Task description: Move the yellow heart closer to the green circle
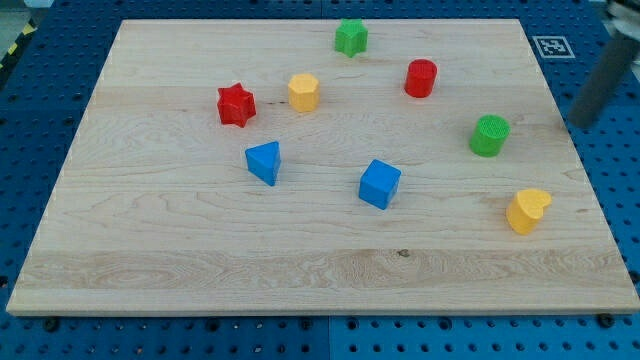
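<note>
The yellow heart [527, 210] lies near the board's right edge, toward the view's bottom. The green circle [490, 135] stands above it and a little to the left, a short gap apart. My rod comes in blurred from the view's top right, and my tip [578, 125] rests near the board's right edge, right of the green circle and above the yellow heart. It touches neither block.
On the wooden board [150, 250] also stand a green star [351, 37], a red cylinder [421, 78], a yellow hexagon [303, 92], a red star [236, 105], a blue triangle [264, 161] and a blue cube [379, 184].
</note>
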